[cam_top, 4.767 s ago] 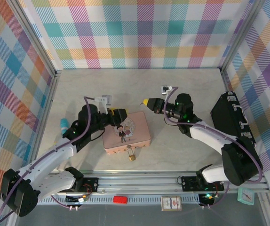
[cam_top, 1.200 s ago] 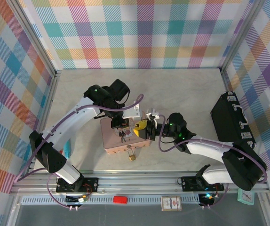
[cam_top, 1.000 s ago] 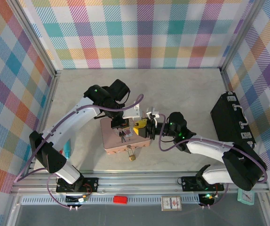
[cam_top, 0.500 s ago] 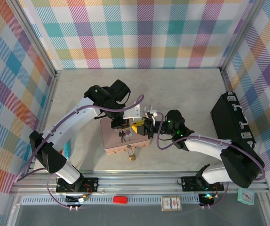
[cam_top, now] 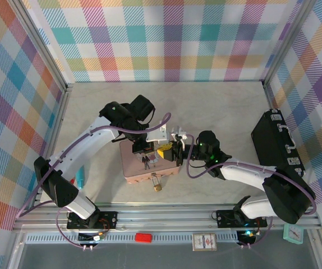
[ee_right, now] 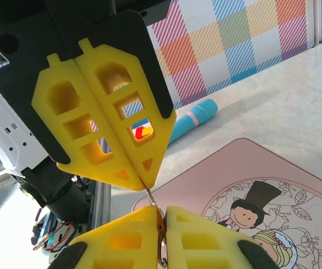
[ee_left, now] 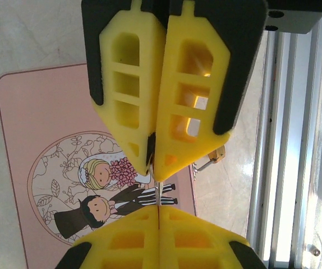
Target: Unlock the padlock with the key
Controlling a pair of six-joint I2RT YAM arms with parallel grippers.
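Grippers: left gripper (ee_left: 157,208) and right gripper (ee_right: 161,214) meet tip to tip above the pink tin (cam_top: 134,172), each with its yellow fingers pressed together.
Key: the key (ee_left: 157,194), a thin grey sliver, bridges the 2 sets of tips. As far as the wrist views show, 1 end sits in each pinch; which side really carries it I cannot tell.
Padlock: the padlock (cam_top: 157,185) hangs at the tin's near edge, nearer the arm bases than the grippers and touched by neither (too small here to judge the shackle).
Just changed: 4.8 s ago the arms stood well apart, the left over the far left of the tin and the right off its far corner. Over the last second the right gripper has crept leftward until the tips touch.
Meaning: this reads as a mid-air handover or regrip of the key, not an approach to the lock, so the unlocking itself has not begun.
Next: 1 side probably has to let go cleanly, and the holder then has to aim the blade at the keyhole.
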